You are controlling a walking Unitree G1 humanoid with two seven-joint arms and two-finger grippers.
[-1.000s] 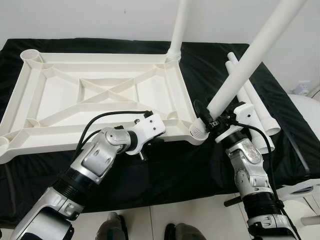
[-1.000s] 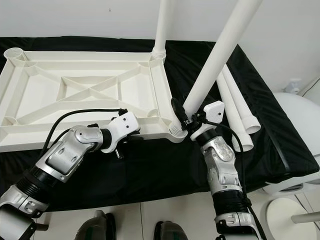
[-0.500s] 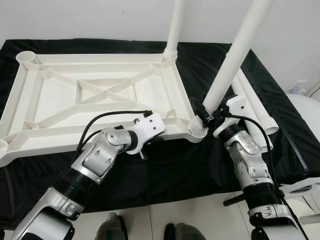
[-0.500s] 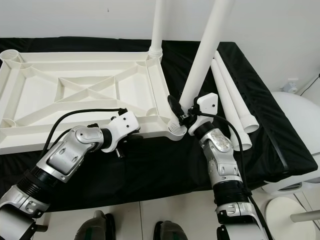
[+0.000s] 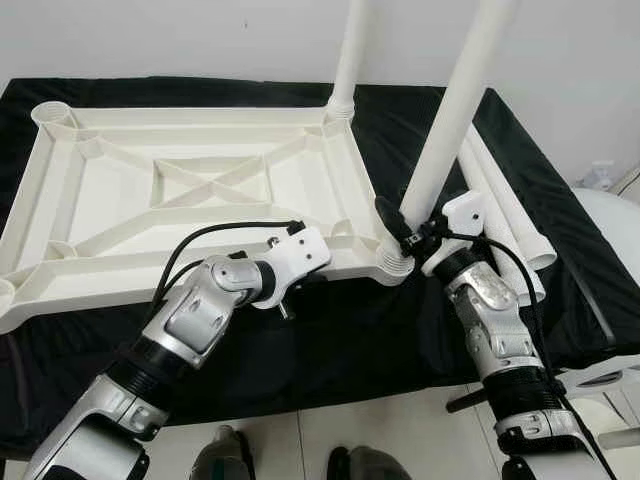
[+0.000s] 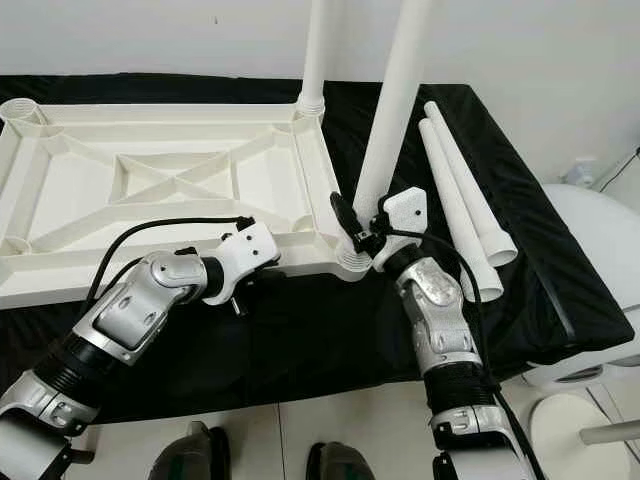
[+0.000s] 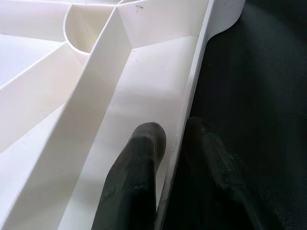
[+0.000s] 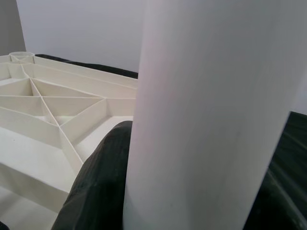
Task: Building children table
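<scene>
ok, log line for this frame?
step: fitting leg | right gripper: shut on table leg at corner socket | left gripper: clamps tabletop rim

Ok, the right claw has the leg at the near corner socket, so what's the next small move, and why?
Probably tip the leg fully upright and press it down into the socket. It leans a little, unlike the straight leg at the far corner. The right claw grips it near its base, and the left claw pinches the tabletop's rim to steady it.

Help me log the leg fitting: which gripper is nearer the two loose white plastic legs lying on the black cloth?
Right. The right gripper, shut on the near-upright white leg, sits beside the loose legs. The left gripper pinches the white tabletop's rim, farther away.
</scene>
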